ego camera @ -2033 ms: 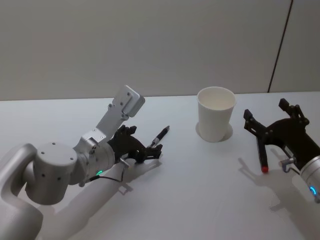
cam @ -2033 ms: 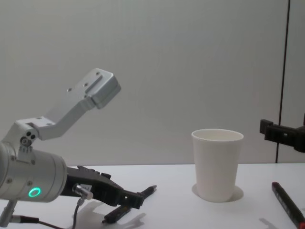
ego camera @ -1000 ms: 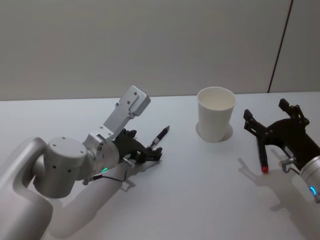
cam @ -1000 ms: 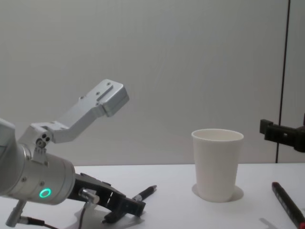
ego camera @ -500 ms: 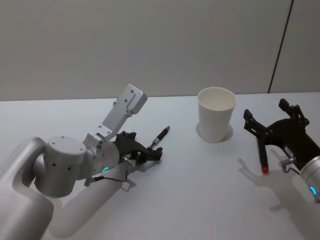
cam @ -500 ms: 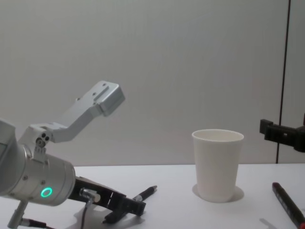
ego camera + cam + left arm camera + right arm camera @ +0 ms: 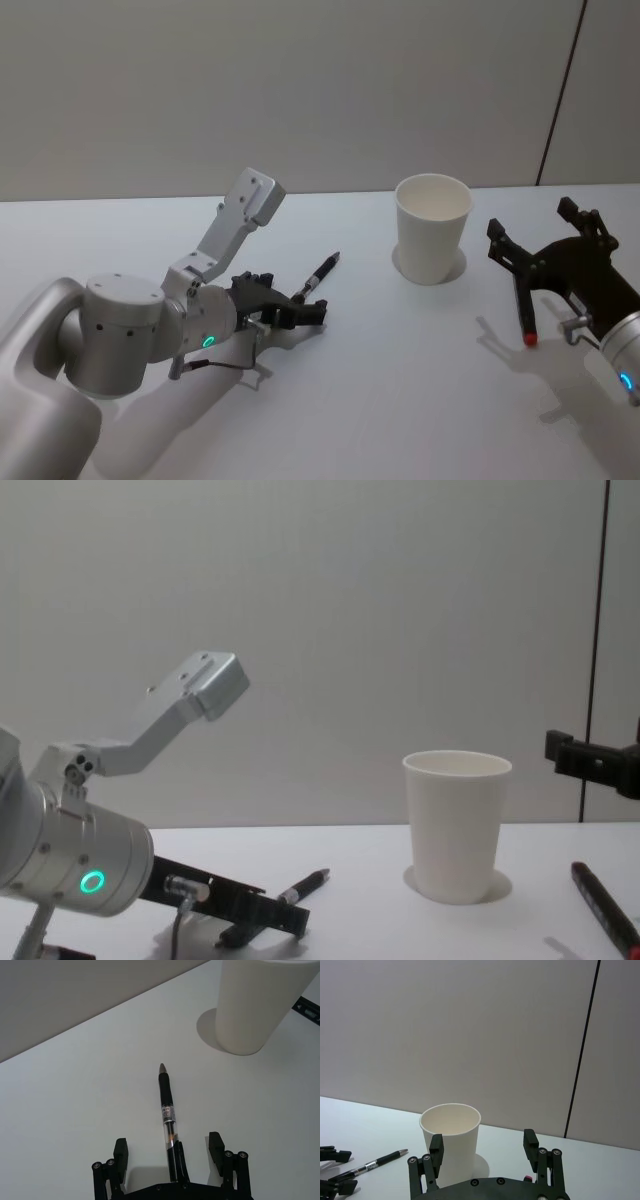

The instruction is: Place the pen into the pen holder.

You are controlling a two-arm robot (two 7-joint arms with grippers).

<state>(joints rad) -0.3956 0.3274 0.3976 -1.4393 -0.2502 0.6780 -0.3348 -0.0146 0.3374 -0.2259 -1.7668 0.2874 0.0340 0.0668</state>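
Left gripper straddling the pen, cup standing apart

The slim black pen with a clear barrel (image 7: 167, 1110) lies flat on the white tabletop (image 7: 380, 400), about midway across and towards the far edge, its tip pointing at the far edge. The left gripper (image 7: 168, 1146) sits low over its rear end, fingers spread to either side with a gap each way. The plain white paper cup (image 7: 432, 228) stands upright to the pen's right, well apart. Near the right edge the right gripper (image 7: 532, 225) hangs with fingers spread, gripping nothing, above a dark red-tipped marker (image 7: 605, 908) lying on the tabletop.
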